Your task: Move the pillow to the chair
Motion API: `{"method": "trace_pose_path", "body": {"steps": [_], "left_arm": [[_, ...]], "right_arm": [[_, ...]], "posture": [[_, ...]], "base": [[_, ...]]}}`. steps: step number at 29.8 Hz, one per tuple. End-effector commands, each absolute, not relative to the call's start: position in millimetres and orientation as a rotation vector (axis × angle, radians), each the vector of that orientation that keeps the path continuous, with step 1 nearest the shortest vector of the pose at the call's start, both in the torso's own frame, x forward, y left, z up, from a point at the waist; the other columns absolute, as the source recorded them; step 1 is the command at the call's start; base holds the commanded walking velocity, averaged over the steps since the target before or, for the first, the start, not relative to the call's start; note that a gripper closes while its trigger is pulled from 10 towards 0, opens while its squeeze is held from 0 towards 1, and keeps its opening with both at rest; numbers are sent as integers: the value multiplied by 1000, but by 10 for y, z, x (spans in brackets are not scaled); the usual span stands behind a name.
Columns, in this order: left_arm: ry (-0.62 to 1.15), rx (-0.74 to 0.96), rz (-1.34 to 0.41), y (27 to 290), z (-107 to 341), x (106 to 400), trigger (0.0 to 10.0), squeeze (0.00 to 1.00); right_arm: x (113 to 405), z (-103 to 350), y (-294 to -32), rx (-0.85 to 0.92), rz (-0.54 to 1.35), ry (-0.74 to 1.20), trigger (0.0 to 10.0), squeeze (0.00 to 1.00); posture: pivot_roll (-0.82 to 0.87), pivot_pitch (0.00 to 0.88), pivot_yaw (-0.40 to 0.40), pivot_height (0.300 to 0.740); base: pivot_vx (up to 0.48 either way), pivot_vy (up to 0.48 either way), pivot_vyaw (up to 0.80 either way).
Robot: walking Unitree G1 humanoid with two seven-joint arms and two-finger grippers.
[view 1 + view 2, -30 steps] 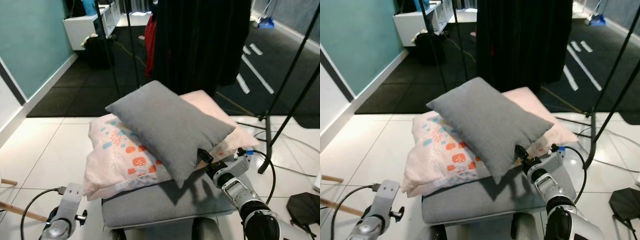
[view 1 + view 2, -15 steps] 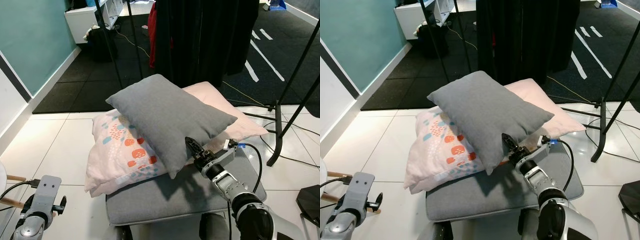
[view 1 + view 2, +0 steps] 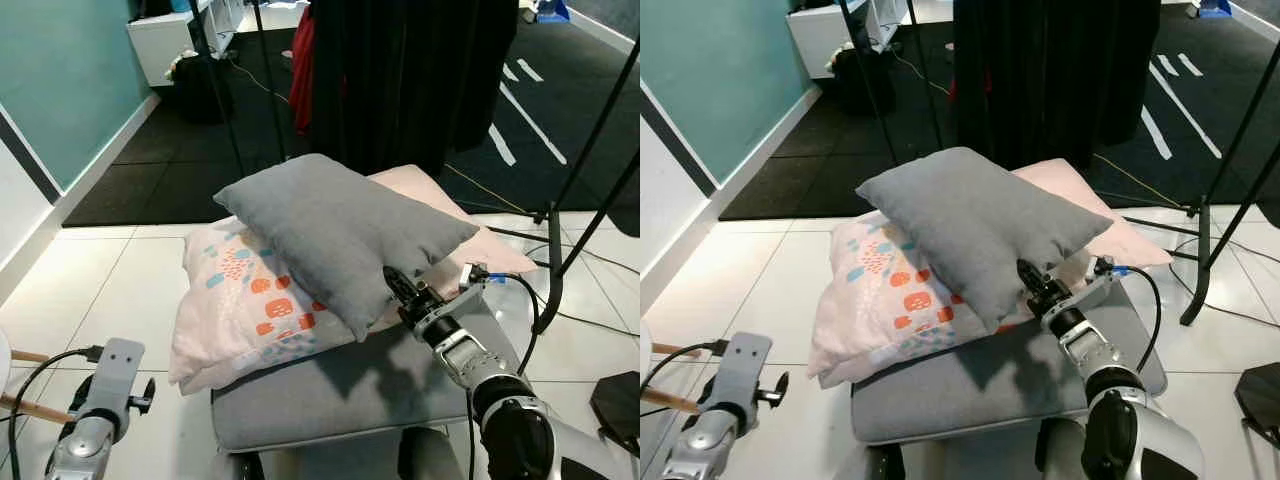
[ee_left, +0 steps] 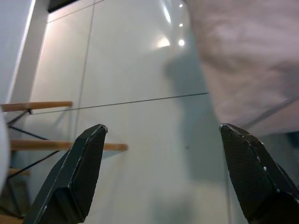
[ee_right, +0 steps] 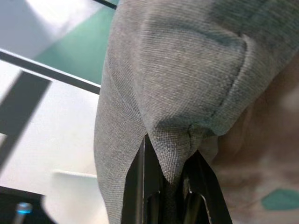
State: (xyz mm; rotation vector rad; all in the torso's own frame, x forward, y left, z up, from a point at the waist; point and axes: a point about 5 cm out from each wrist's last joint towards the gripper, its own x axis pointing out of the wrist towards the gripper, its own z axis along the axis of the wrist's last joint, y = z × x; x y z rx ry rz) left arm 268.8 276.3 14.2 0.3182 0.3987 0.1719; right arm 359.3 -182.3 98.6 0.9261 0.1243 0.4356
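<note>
Left eye: grey pillow (image 3: pixel 340 235) atop patterned pillow (image 3: pixel 250 300) on chair cushion (image 3: pixel 330 400) | Right wrist: your right gripper (image 5: pixel 166 184) pinches only its side edge; thin hold may slip when lifting | Left wrist: left gripper (image 4: pixel 163 177) wide open, empty, over floor.

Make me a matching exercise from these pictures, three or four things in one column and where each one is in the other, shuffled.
1. grey pillow
2. patterned pillow
3. right gripper
4. left gripper

A. open above the white floor
B. under the grey one
C. on top of the pile
D. pinching a pillow's side edge

Pairs: 1-C, 2-B, 3-D, 4-A
</note>
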Motion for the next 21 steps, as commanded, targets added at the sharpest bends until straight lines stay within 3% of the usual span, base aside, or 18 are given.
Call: {"method": "trace_pose_path", "body": {"steps": [1,10,16,21], "left_arm": [[450,292,195,2752,57,2639,10000,0],[622,232,174,2531,-214,2526,10000,0],[771,297,100,2361,-433,2347,10000,0],[783,325,99,2295,-436,2379,10000,0]], "right_arm": [[3640,1069,-1734,842,497,119,0,0],[3495,841,-1600,765,598,252,0,0],[3518,923,-1643,767,641,232,0,0],[3572,1070,-1616,760,724,197,0,0]], "posture": [[-47,83,30,550],[-104,62,-24,574],[-118,60,-52,588],[-125,60,-71,603]], "base": [[0,0,0],[0,0,0],[-80,0,0],[-192,0,0]]}}
